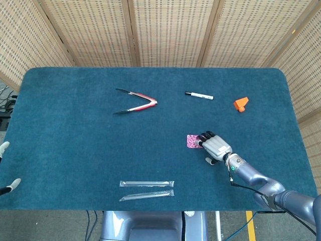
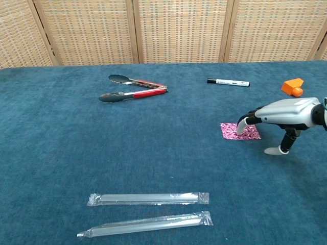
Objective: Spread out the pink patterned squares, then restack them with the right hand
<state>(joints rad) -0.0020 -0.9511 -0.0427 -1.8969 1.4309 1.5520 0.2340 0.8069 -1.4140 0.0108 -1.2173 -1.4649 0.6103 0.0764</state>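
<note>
Risk lies mainly in the fingertips (image 2: 240, 124) of the right hand (image 1: 215, 145), which rest on the near-right edge of the pink patterned squares (image 2: 236, 131): pressing too hard on the soft bench (image 1: 75, 130) cloth could drag the whole stack instead of fanning it. Right hand grips nothing, fingers spread and arched. The stack sits right of centre. Left hand (image 1: 6, 168) shows only as pale fingertips at the edge; its posture is unclear. No containers appear.

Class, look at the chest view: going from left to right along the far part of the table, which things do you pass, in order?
Red-handled metal tongs → black-and-white marker pen → small orange block.
</note>
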